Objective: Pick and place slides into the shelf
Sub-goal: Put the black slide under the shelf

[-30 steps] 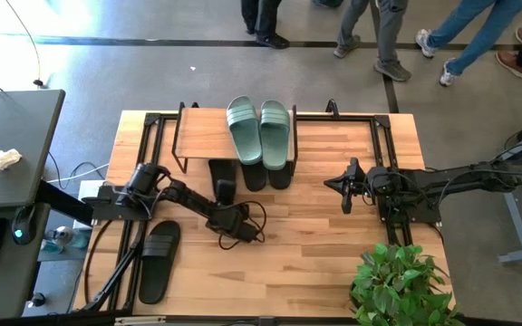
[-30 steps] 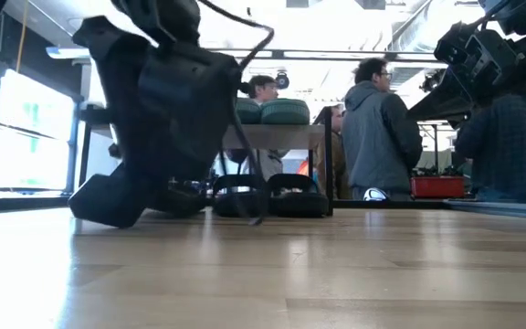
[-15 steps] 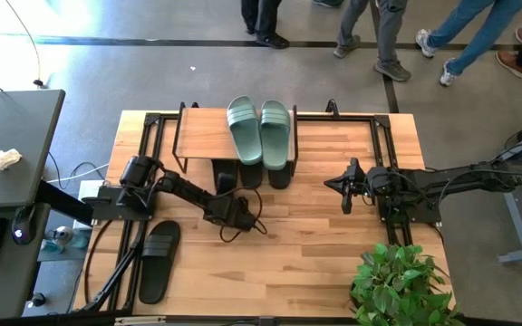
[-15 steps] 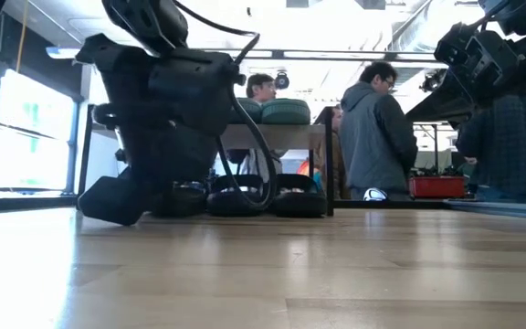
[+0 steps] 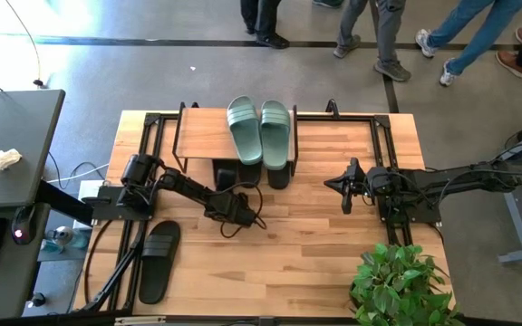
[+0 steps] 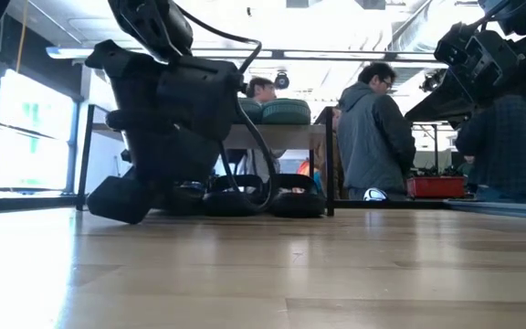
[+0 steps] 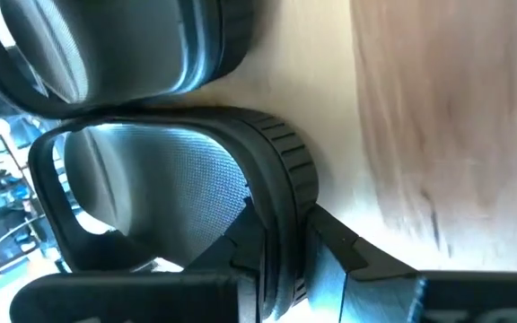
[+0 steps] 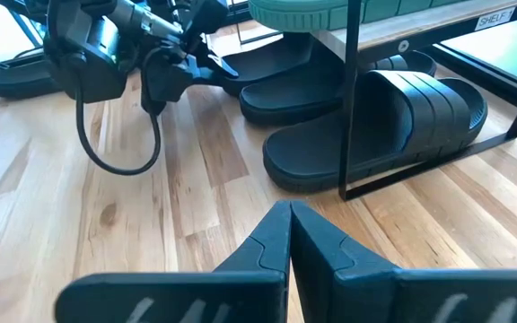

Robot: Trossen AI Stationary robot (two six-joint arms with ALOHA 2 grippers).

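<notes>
Desk (image 5: 315, 263) of pale, grained wood. Shelf (image 5: 202, 136) top light wood on thin black metal legs. Black slides (image 8: 375, 126) matt, ribbed rubber.

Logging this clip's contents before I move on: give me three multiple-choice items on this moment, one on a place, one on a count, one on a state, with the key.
1. Where does the sage-green pair lie?
A. On the shelf's plank top
B. On the table by the plant
C. Under the shelf

2. How many black slides lie on the table away from the shelf?
A. None
B. One
C. Three

3. How does the left gripper stand?
A. Open above the shelf
B. Shut on a black slide's heel
C. Parked by the table edge

Key:
1 A: the high view shows both green slides side by side on the plank.
2 B: a lone black slide lies near the table's front left corner.
3 B: the left wrist view shows its fingers pinching the heel of the gripped black slide, at the shelf's front. The right gripper waits shut over the table's right side.
</notes>
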